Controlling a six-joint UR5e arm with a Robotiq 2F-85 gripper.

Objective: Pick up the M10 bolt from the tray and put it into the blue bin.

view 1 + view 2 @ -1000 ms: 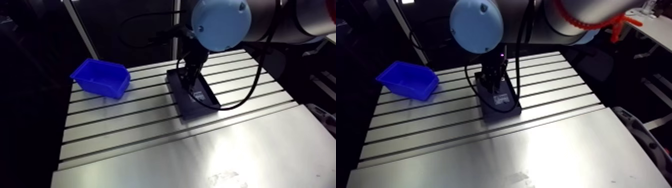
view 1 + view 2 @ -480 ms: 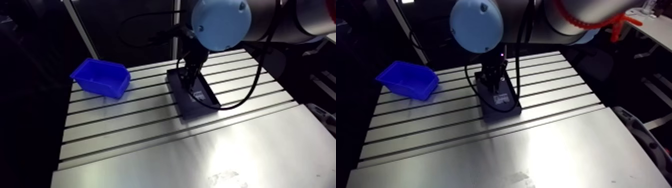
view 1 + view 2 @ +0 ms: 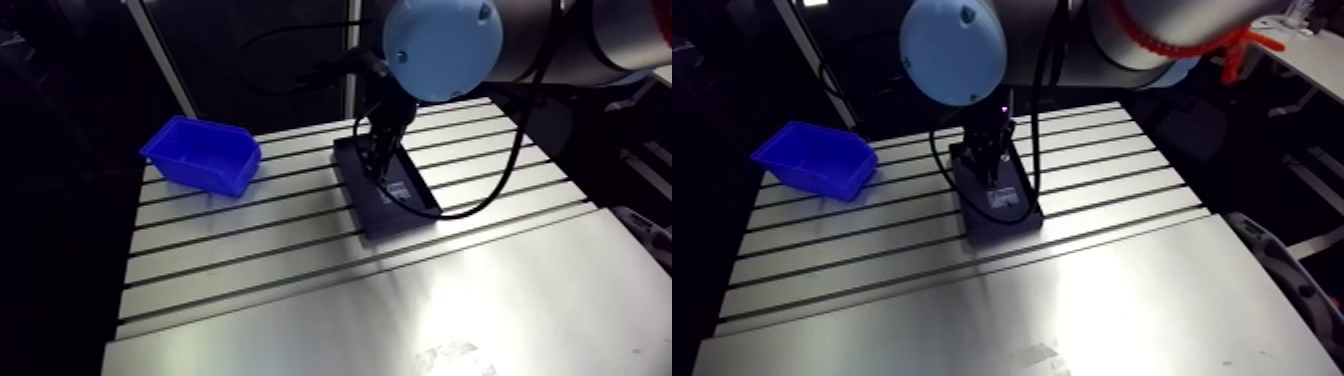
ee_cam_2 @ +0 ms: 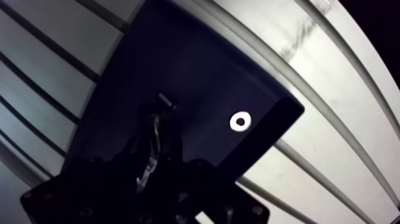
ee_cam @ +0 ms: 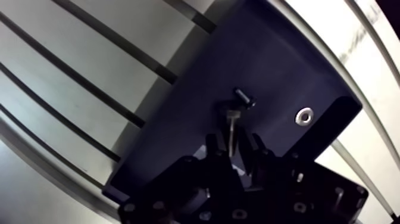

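Observation:
In the wrist view a dark tray [image 5: 274,65] lies on the slotted table. My gripper [image 5: 235,143] is low over it, its two fingers close together. A silvery bolt [image 5: 231,124] is pinched between them, its head sticking out past the fingertips. In the arm view the gripper [image 3: 381,165] stands over the far half of the tray [image 3: 400,215]. The blue bin [image 3: 203,155] sits apart near the table's far left corner, open side up. Its inside looks empty.
A shorter dark screw [image 5: 244,97] lies on the tray just ahead of the held bolt's head. A bright washer [image 5: 305,115] lies off to one side of it. Slotted table surface [image 3: 250,230] stretches between the tray and the bin.
The gripper looks a touch higher over the tray than earlier. The tray and the bin have not moved.

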